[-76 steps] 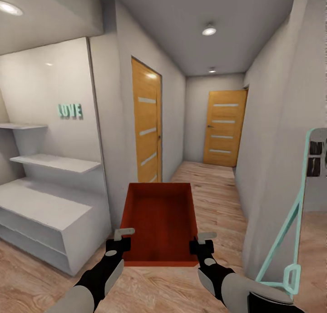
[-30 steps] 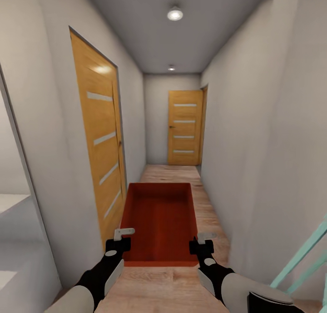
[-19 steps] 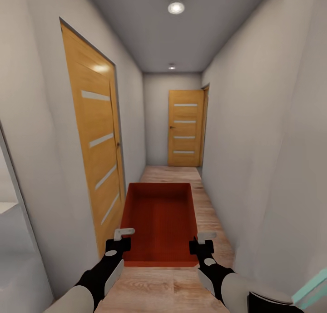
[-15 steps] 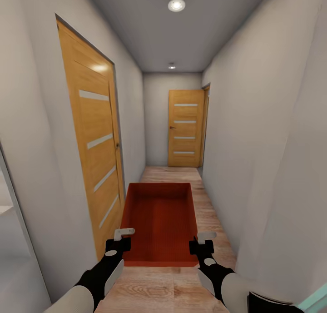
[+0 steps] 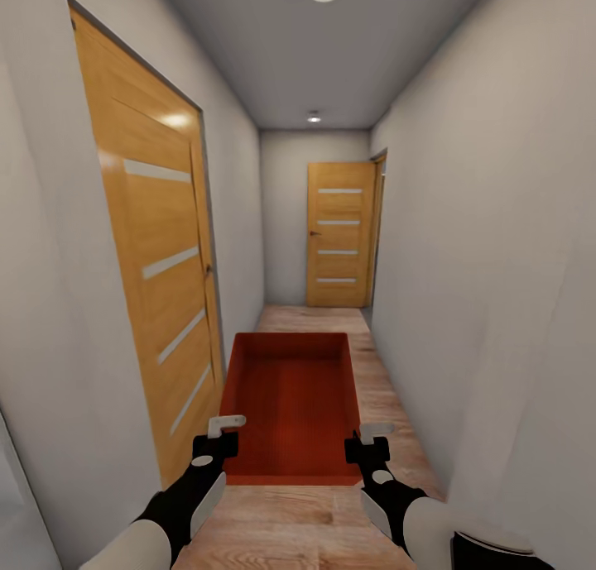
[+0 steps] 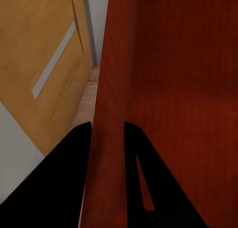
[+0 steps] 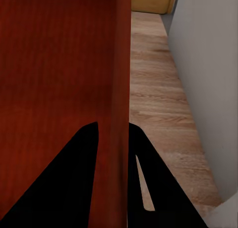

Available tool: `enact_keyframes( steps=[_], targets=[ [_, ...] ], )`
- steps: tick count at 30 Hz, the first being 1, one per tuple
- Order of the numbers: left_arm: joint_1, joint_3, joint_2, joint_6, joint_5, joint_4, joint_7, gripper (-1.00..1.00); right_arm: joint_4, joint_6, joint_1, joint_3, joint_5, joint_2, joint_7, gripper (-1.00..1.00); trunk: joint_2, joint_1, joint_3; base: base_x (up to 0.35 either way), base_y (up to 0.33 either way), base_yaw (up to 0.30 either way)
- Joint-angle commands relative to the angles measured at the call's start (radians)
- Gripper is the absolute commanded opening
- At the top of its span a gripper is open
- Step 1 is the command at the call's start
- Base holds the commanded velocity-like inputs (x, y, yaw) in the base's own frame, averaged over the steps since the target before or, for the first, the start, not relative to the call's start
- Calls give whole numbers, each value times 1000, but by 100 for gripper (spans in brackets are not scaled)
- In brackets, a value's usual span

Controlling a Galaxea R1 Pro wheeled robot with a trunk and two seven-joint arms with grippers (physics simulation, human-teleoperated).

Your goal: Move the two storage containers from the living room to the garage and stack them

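Clamping the left wall of the storage container (image 5: 288,409), the left gripper (image 5: 225,425) held that orange-red bin above the wood plank floor (image 5: 389,388) mid-corridor, past a wooden door (image 5: 157,272), while the right gripper (image 5: 375,430) was closed on its right wall.

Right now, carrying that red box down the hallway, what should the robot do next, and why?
Probably roll straight ahead, holding the grip. The red box is clamped by both side walls, the left fingers and right fingers straddling them. The wood floor ahead looks free up to the open door at the end, and walls stand close on both sides.
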State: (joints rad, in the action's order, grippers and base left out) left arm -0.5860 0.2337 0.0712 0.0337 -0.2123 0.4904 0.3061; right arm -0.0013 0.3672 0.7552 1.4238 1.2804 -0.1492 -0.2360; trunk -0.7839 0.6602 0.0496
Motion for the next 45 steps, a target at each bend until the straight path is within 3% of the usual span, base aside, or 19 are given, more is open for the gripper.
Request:
enact_keyframes(
  steps=[1, 45],
  targets=[
    [-1, -16, -7, 5, -12, 0, 14, -100, -3, 12, 1, -22, -18, 0, -2, -100, -1, 1, 2, 322, 0, 0],
    [-1, -16, -7, 5, -12, 0, 15, -100, -3, 13, 1, -23, -21, 0, -8, -100, -1, 1, 2, 322, 0, 0]
  ],
)
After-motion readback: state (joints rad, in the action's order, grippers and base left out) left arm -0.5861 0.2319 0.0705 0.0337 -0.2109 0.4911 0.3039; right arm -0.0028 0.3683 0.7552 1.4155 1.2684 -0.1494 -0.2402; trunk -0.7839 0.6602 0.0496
